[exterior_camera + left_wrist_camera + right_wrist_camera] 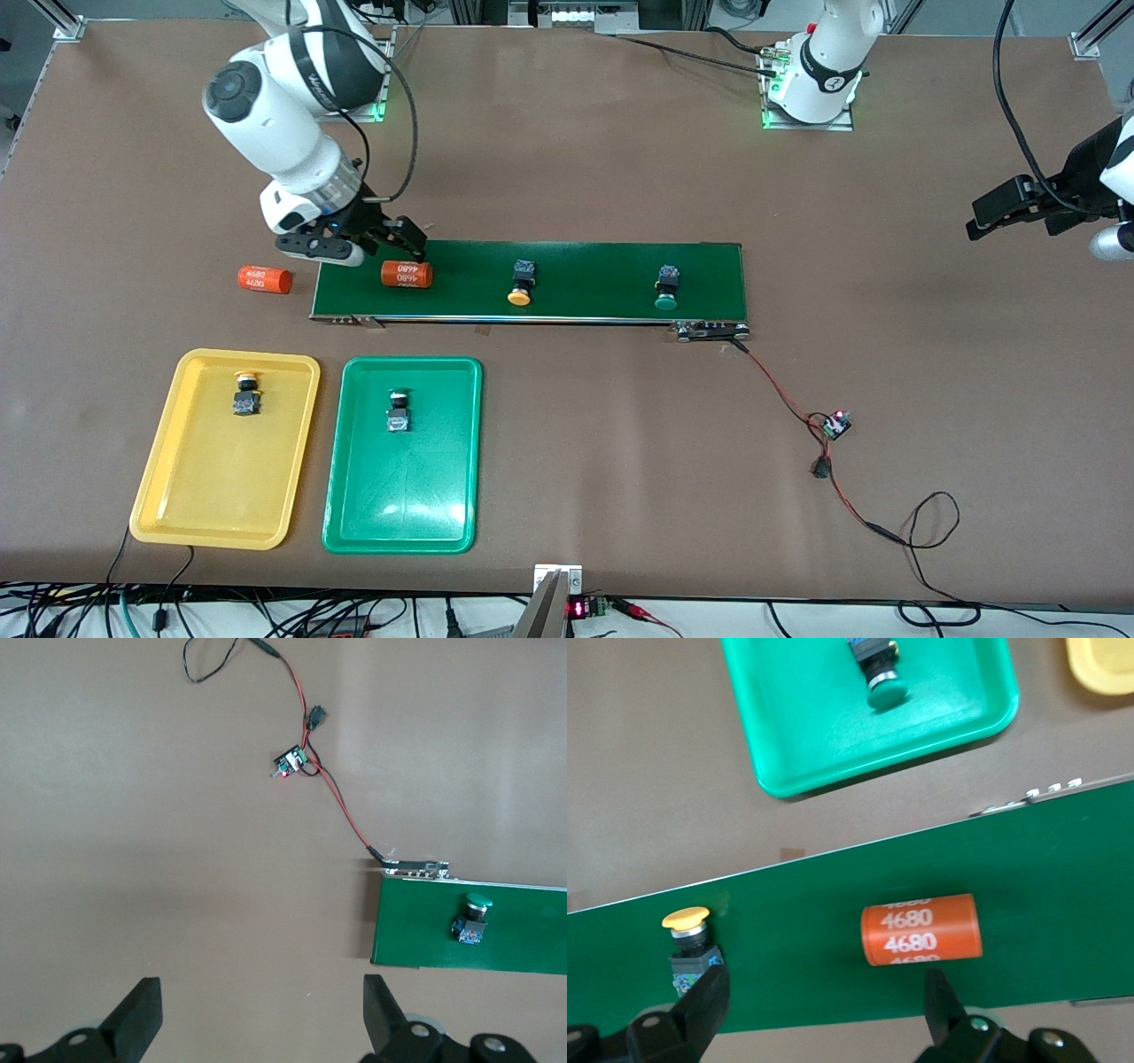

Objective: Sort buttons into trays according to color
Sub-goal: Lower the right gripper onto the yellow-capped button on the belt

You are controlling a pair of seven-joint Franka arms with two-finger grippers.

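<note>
On the bench (567, 159) a dark-green belt (567, 261) carries an orange cylinder (407, 274), a yellow button (521, 283) and a green button (667, 287). The right hand (372, 239) hangs open over the belt's end by that cylinder. A second cylinder (265, 280) lies off the belt. Nearer the camera, the yellow tray (177, 496) holds a yellow-capped button (245, 393) and the green tray (425, 505) holds another button (400, 413). The left hand (1005, 206) waits open at the left arm's end.

Matt brown table top (567, 159), smooth dark-green belt (585, 266) with faint sheen and metal edge strip, 2 glossy plastic trays, yellow rectangular tray (177, 496) and green rectangular tray (354, 505), glossy orange cylinder with white print (407, 274), matt black plastic gripper fingers (700, 1001)
</note>
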